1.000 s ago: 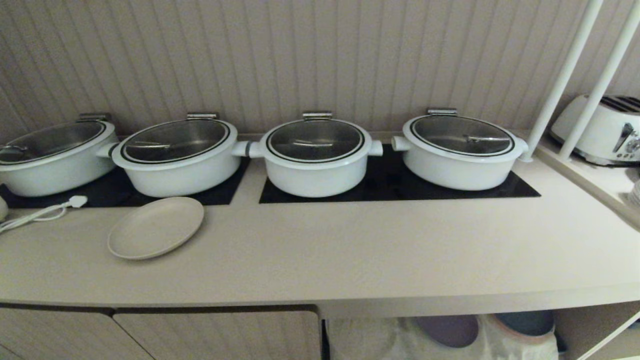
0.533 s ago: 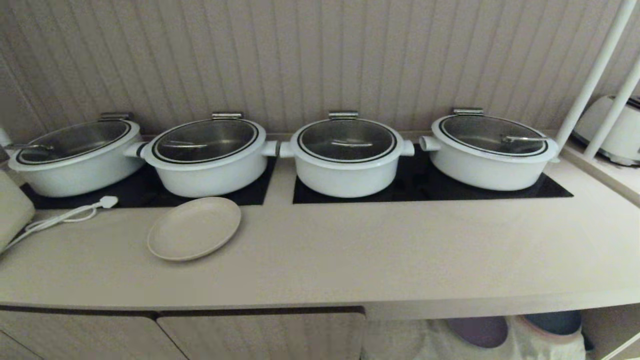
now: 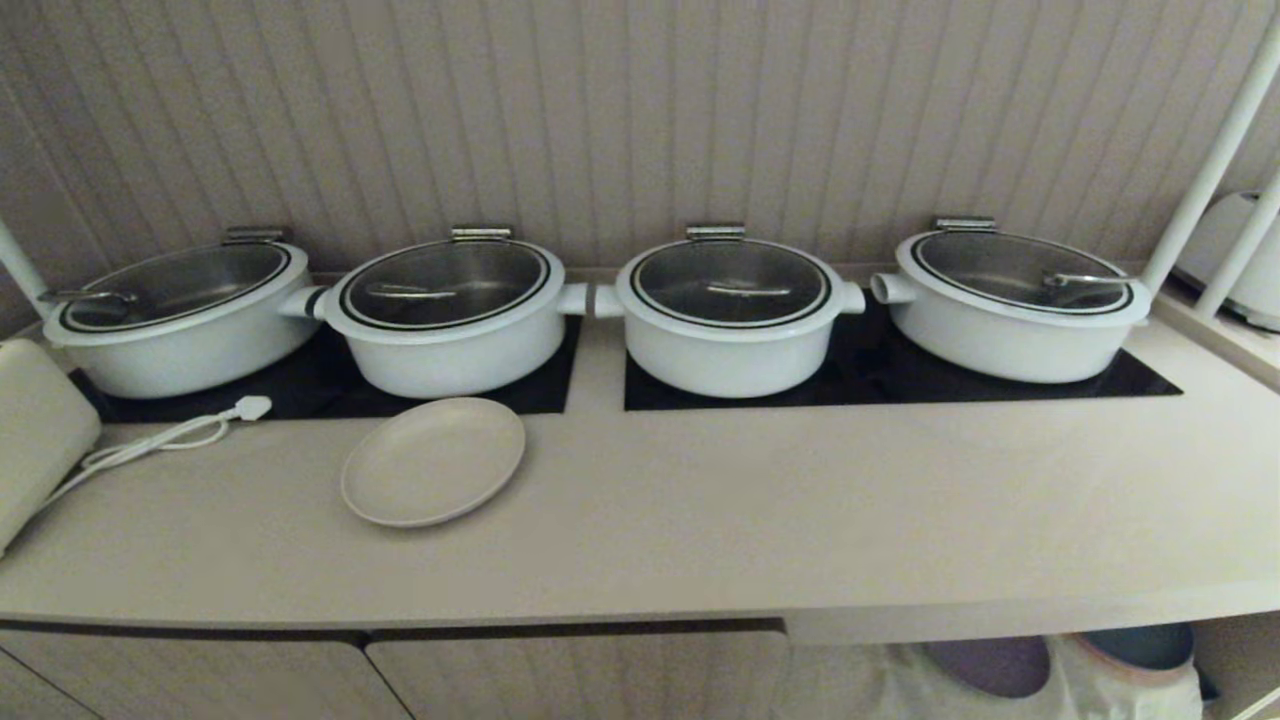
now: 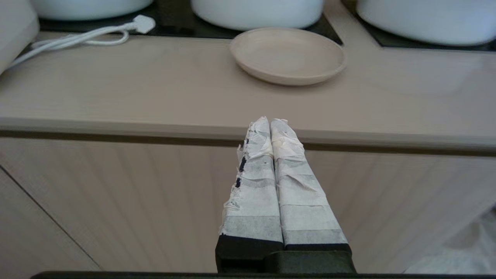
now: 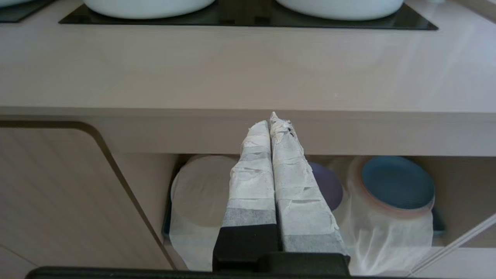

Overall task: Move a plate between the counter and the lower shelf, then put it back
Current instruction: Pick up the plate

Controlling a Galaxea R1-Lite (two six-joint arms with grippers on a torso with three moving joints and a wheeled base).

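Ahead of the left gripper (image 4: 270,121), beyond the front edge of the counter (image 3: 760,500), the plate (image 3: 433,461) is lying flat on the worktop. Its taped fingers (image 4: 254,174) are pressing together, gripping nothing, and are pointing at the counter edge from below its level, with a ribbed door (image 4: 116,201) behind them. The plate is sitting slightly to the right of this gripper's line, just in front of the second of four white pots (image 3: 448,312), and is overlapping a corner of the black hob panel (image 3: 330,385). Farther left of the plate, a white cord with a plug (image 3: 247,408) is trailing across the worktop.

The right gripper (image 5: 273,118) is likewise holding its taped fingers (image 5: 252,174) pressed together and empty. It is pointing at the counter edge, with the lower shelf (image 5: 131,174) opening just below and beyond its tips. Inside that recess, white cloth (image 5: 387,232) is draping the floor; a purple plate (image 5: 329,186) is showing directly behind the fingers, and a blue plate (image 5: 397,182) is sitting farther right. The cream plate is well to the left of this gripper, outside its camera's view.
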